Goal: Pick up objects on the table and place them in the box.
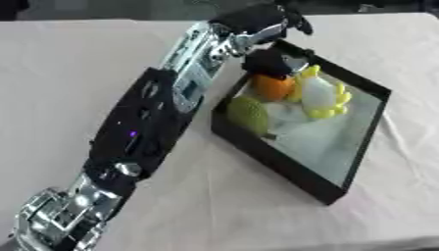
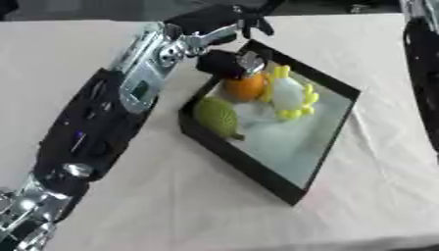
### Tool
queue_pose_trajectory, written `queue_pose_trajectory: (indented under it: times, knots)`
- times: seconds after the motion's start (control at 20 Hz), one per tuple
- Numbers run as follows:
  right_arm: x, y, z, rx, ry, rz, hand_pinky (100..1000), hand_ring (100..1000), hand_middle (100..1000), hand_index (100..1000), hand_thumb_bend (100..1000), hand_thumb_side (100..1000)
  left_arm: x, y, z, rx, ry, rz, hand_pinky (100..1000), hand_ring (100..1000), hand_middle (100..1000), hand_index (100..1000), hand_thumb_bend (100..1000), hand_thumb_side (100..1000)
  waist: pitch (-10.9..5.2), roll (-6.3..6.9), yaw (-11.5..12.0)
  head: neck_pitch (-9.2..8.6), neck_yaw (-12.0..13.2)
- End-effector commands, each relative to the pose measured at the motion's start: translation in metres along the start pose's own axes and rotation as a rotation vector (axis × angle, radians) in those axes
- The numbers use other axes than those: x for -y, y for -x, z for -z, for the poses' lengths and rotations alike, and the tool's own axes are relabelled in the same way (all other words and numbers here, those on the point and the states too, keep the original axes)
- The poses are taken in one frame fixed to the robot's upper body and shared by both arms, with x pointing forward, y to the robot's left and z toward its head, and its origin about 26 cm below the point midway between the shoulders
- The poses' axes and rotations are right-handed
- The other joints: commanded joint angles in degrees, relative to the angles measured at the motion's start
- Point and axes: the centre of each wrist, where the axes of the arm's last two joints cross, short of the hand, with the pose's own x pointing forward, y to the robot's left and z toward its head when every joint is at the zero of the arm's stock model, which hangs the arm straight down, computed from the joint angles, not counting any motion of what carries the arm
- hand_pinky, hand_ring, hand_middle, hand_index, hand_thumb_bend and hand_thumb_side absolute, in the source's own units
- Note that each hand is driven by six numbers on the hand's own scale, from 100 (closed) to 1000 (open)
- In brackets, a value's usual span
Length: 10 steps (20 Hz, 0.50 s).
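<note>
A black box (image 1: 283, 164) with a pale bottom lies askew on the cloth-covered table. Inside it are a green round thing (image 1: 249, 115), an orange round thing (image 1: 273, 87) and a white and yellow soft thing (image 1: 322, 94). My left arm reaches from the lower left up to the box's far left corner. My left hand (image 1: 267, 61) hangs over that corner, right above the orange thing but clear of it. It does not hold the orange thing. My right hand is out of view; only a part of the right arm (image 2: 420, 54) shows at the right edge.
A pale cloth (image 1: 214, 206) covers the table, with bare cloth in front of the box and to the left of my arm. The table's far edge runs along the top of the view.
</note>
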Motion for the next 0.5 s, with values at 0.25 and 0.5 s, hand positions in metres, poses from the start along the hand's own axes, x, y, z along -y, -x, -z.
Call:
queue_pose_trajectory:
  times: [0.25,0.5]
  knots:
    - [0.033,-0.011,-0.006,0.034,0.057,-0.038,960,850,772,813,100,557,-0.051,0.018,-0.063,-0.002,-0.251,-0.221,821,756,812,857,100,689,-2.54,0.32,2.02,-0.08,-2.7]
    - [0.045,-0.007,-0.014,0.029,0.074,-0.052,959,850,772,812,100,555,-0.068,0.05,-0.126,-0.086,-0.475,-0.394,807,749,809,844,100,638,-2.93,0.51,3.51,-0.08,-4.53]
